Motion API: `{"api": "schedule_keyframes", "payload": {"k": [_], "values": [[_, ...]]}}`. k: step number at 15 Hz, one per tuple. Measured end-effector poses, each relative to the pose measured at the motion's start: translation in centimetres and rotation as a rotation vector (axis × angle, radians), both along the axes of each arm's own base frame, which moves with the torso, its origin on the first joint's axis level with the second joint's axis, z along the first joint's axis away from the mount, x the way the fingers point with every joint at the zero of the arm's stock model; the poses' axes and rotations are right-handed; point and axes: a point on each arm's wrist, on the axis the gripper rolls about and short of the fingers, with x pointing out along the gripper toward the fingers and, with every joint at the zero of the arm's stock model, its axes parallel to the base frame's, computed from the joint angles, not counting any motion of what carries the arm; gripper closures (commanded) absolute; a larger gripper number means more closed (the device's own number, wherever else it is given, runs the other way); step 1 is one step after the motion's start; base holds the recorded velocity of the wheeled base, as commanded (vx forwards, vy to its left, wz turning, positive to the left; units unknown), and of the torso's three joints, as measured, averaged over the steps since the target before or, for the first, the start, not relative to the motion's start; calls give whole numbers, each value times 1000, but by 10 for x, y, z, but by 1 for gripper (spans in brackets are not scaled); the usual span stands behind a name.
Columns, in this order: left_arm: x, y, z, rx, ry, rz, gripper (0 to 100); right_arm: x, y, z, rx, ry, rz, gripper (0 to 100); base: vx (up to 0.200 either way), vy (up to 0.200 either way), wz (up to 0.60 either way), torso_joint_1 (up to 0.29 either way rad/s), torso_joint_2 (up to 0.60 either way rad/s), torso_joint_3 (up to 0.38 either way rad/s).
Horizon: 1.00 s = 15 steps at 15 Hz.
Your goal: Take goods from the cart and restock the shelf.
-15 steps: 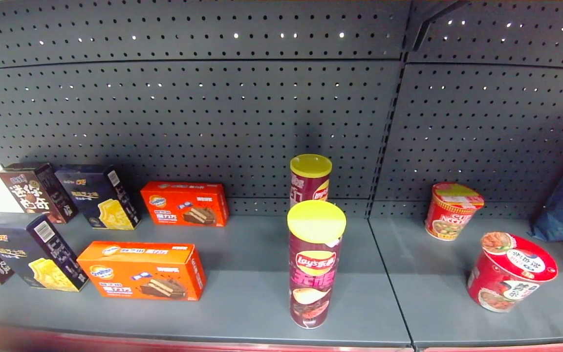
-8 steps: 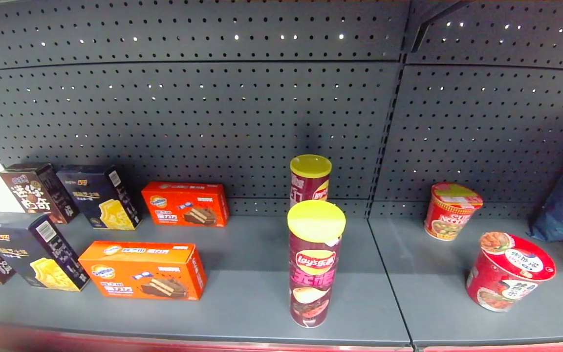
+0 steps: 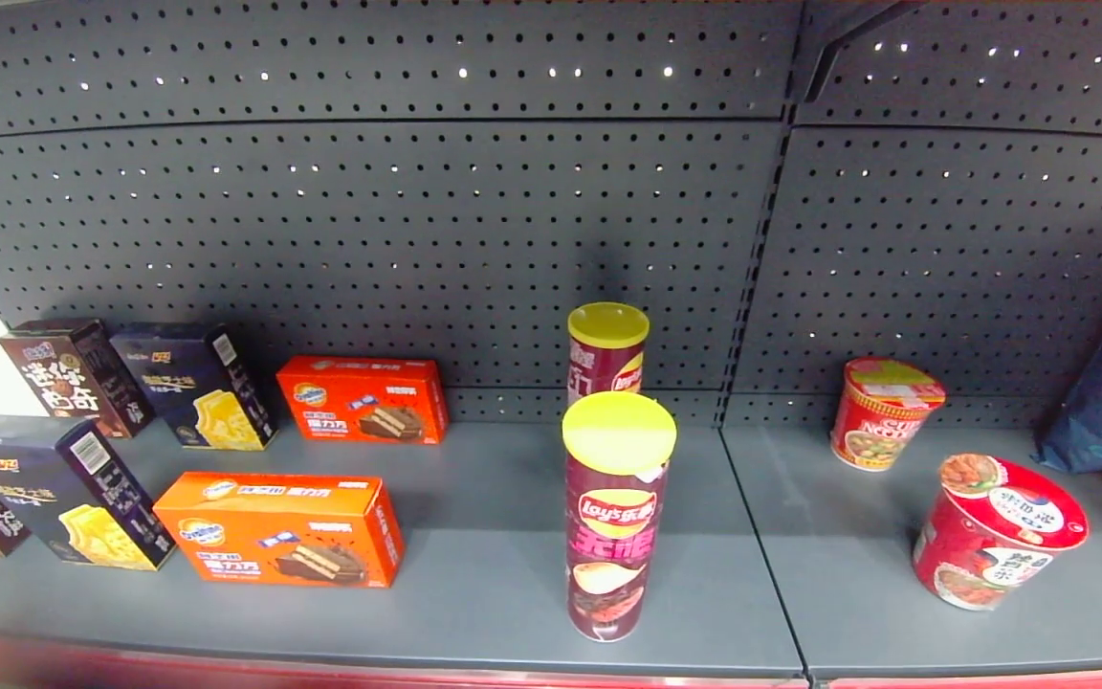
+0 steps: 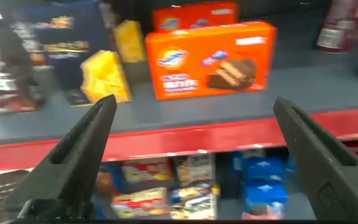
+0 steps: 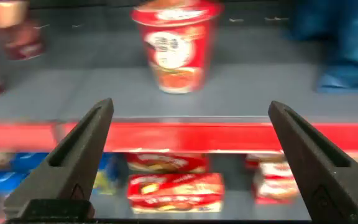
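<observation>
Now, left gripper [image 4: 194, 104]: spread, empty, facing orange box [image 4: 210, 59] at shelf [image 4: 328, 87] front.
Right gripper [image 5: 190, 107]: spread, empty, facing noodle cup [image 5: 176, 43].
Shelf: boxes [image 3: 278, 531] left, cans [image 3: 616, 517] centre, cups [image 3: 996, 531] right.

L gripper [image 4: 194, 106]: dark grey fingers spread wide, nothing btwn them, tips level w/ each other. R gripper [image 5: 191, 106]: same pose, dark fingers wide apart, empty.
</observation>
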Motion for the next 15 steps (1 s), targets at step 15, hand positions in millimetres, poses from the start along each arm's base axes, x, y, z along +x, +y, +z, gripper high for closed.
{"api": "schedule_keyframes", "payload": {"k": [15], "values": [[1,2,-7,-21,68,83,0,-1,4,-2,-163,12,129,0,0,0,0,0,0,0]]}}
